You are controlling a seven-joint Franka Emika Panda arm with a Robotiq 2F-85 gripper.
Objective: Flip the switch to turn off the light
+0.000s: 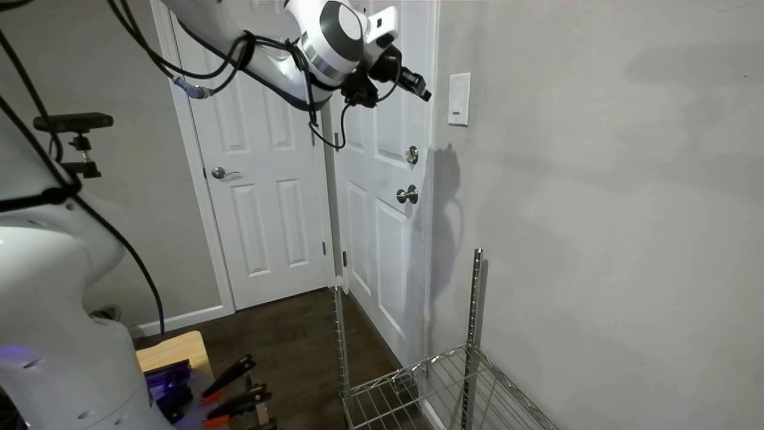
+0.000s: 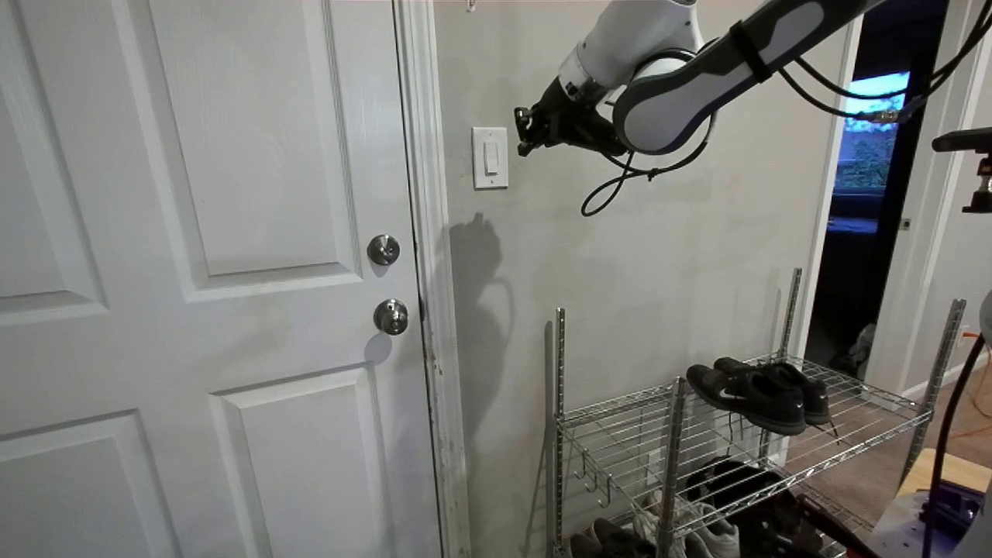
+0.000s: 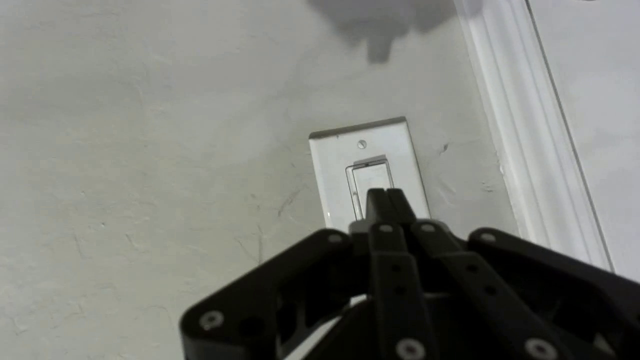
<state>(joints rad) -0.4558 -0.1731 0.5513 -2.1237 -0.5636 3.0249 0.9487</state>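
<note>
The switch is a white upright wall plate with a flat rectangular rocker at its centre. It is on the grey wall beside the door frame in both exterior views [image 1: 459,99] [image 2: 490,158]. In the wrist view the switch [image 3: 371,173] is tilted, and its lower part is hidden behind the fingers. My gripper [image 3: 387,192] is shut with its fingertips together and nothing between them. The fingertips overlap the rocker in the wrist view. In both exterior views the gripper [image 1: 425,94] [image 2: 521,132] is off the wall, at about the height of the plate, with a gap to it.
A white door [image 2: 256,325] with a silver deadbolt [image 2: 383,249] and round knob [image 2: 390,316] is beside the switch. A wire shelf rack [image 2: 620,404] with black shoes [image 2: 748,397] stands below along the wall. A cable loop [image 2: 612,194] hangs from the arm.
</note>
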